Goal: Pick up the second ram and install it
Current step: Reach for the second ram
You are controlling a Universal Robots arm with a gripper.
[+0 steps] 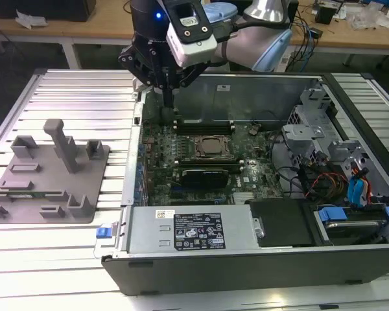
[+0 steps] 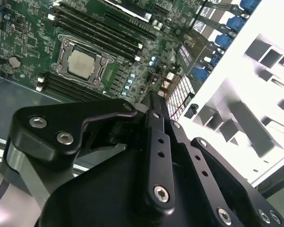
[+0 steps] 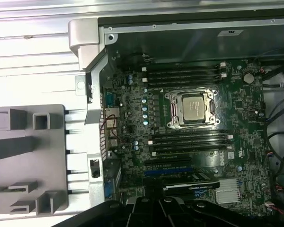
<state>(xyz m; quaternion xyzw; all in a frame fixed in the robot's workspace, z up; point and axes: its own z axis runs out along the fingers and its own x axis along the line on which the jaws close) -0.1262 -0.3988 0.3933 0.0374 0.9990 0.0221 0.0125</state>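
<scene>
Beside the CPU, at one end of the memory slots, the gripper points down, fingers pinched together on nothing visible, seemingly to press the second ram home, though that stick cannot be made out.

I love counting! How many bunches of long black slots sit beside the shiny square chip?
2. One bunch lies between the chip and the case wall; the other lies across the chip, toward the black card. None looks hidden.
</scene>
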